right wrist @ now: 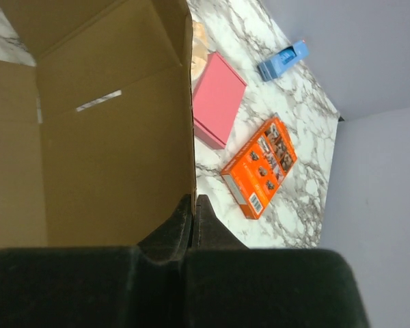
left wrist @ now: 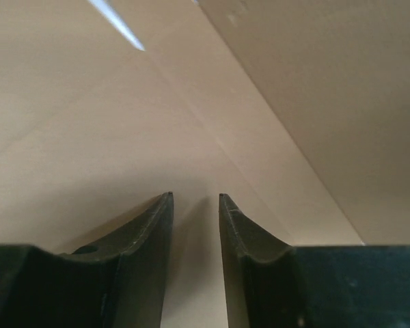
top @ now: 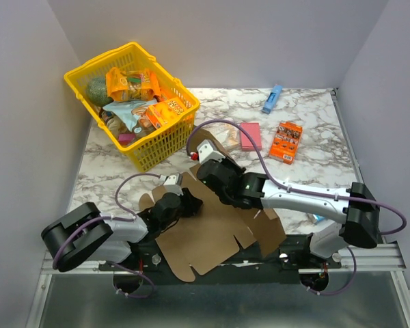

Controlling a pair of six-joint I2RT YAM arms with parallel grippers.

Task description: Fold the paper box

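Yellow basket (top: 165, 140) holds snack packs (top: 132, 83); right fingers (right wrist: 174, 229) pinch paper box (right wrist: 109, 157), left fingers (left wrist: 147, 232) narrowly apart

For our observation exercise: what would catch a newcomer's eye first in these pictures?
The bright yellow basket crammed with snack packets stands at the table's far left. Near the front lies the unfolded brown paper box, the right gripper shut on one raised flap.

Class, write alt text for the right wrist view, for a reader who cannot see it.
The right gripper, shut, pinches the edge of the paper box, whose cardboard fills the left. Beyond it on the marble table lie a pink pad, an orange snack box and a blue object.
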